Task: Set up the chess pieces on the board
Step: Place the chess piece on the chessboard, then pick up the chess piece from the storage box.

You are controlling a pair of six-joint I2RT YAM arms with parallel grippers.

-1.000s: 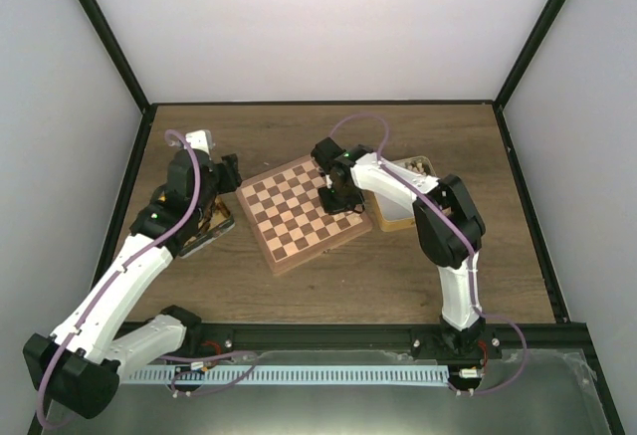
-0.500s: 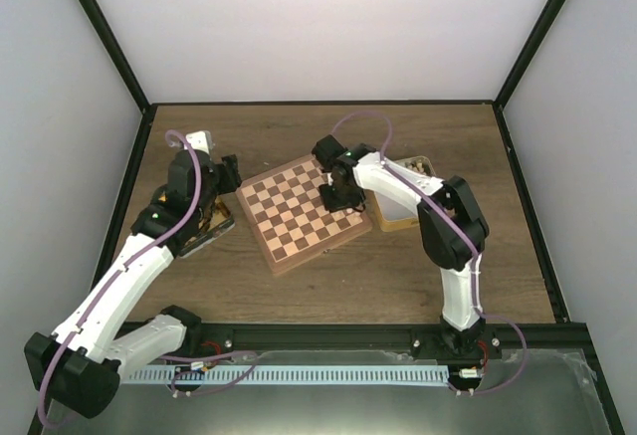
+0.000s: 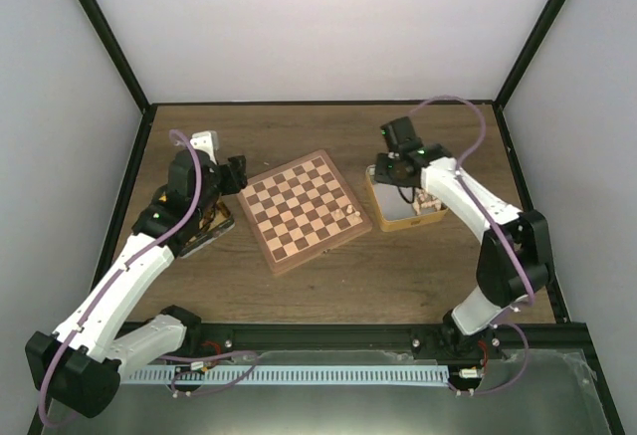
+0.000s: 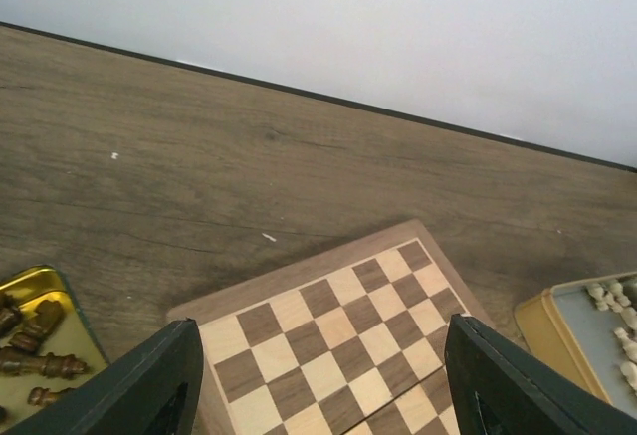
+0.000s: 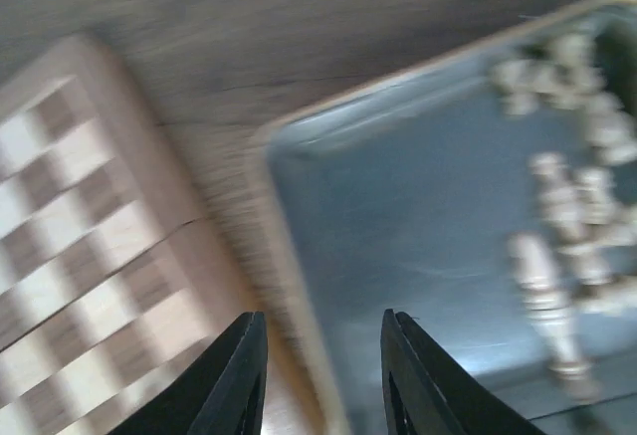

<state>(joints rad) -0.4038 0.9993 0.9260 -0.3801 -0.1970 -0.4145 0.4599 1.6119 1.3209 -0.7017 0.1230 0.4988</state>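
- The board [image 3: 299, 206] lies skewed mid-worktop [image 3: 398, 276]. The left hand [image 4: 323, 375], spread wide and empty, hangs over its left corner; contact would shift it.
- The right hand [image 5: 323, 365], parted and empty, hovers over the pale tin [image 3: 398, 224]. That view is blurred, so aim is doubtful.
- The chess pieces [image 5: 557, 226] lie bunched there; a pinch may catch two.
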